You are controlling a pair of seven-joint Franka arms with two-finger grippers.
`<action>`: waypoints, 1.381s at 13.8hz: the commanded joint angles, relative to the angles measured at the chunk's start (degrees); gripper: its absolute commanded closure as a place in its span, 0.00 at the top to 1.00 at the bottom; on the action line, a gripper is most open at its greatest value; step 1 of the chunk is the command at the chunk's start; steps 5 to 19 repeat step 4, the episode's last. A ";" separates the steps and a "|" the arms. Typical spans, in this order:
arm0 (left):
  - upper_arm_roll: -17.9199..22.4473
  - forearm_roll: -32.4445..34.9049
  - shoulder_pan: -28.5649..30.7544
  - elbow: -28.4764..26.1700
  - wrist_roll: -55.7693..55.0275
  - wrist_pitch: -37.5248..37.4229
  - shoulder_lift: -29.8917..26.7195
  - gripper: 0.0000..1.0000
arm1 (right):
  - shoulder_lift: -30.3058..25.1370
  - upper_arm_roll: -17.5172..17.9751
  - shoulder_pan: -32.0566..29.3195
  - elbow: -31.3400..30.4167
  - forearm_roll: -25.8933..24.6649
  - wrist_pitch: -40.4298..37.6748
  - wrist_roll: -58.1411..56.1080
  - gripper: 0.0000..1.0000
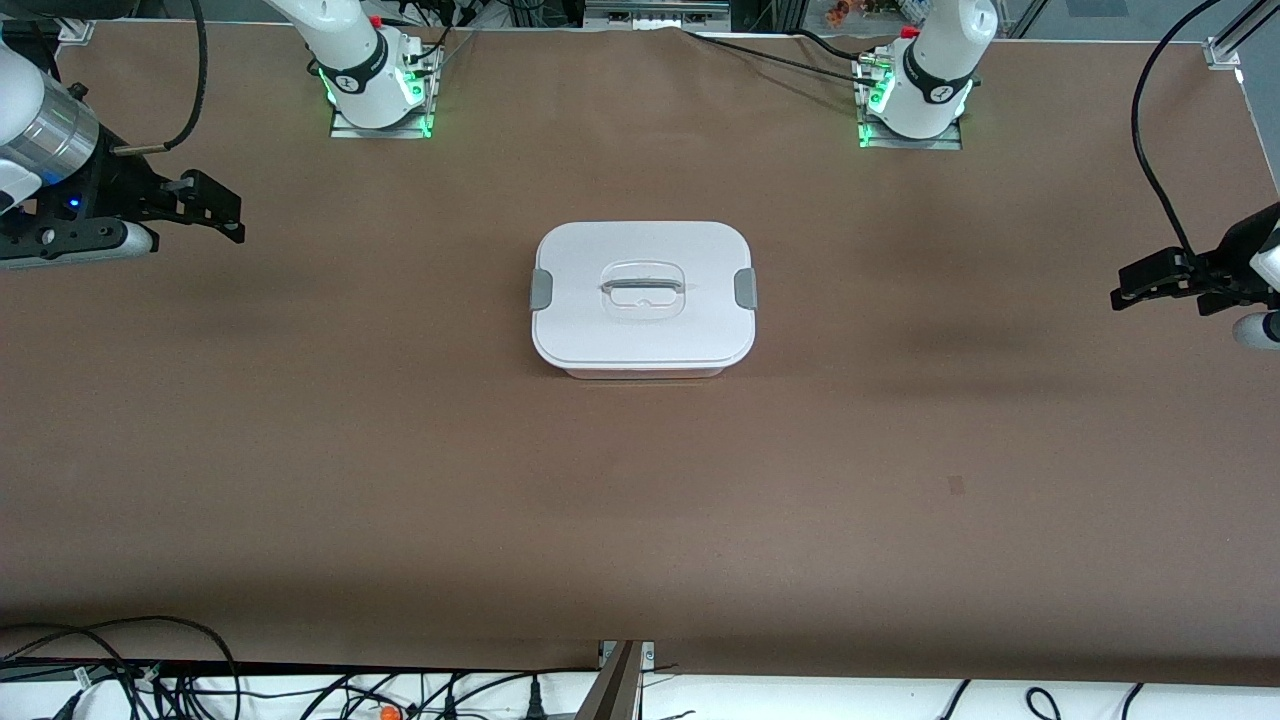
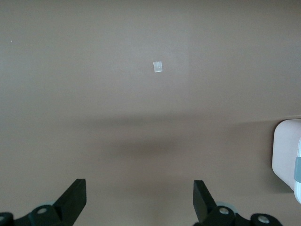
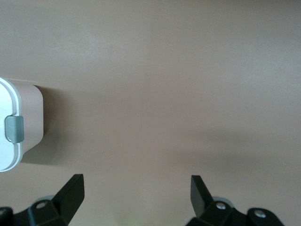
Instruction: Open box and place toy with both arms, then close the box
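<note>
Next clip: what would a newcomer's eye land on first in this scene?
The rounded-rectangular pale pink plastic box with its white lid on and grey side clips sits alone at the middle of the brown table. The black two-finger left gripper hangs open over the left arm's end of the table, and the right gripper hangs open over the right arm's end, both well clear of the box. No pink toy shows in any view.

box – smooth plastic, white lid | table – matt brown covering
</note>
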 commanded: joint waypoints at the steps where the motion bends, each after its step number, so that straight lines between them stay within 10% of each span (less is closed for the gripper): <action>1: -0.29 -0.92 0.28 1.08 -0.16 -0.92 0.05 1.00 | -0.27 0.31 -0.83 0.05 0.71 -0.26 -0.77 1.00; 19: -0.38 -1.01 0.11 1.17 -0.25 -0.92 0.49 1.00 | -0.19 0.31 -0.83 -0.04 0.71 0.00 -0.77 1.00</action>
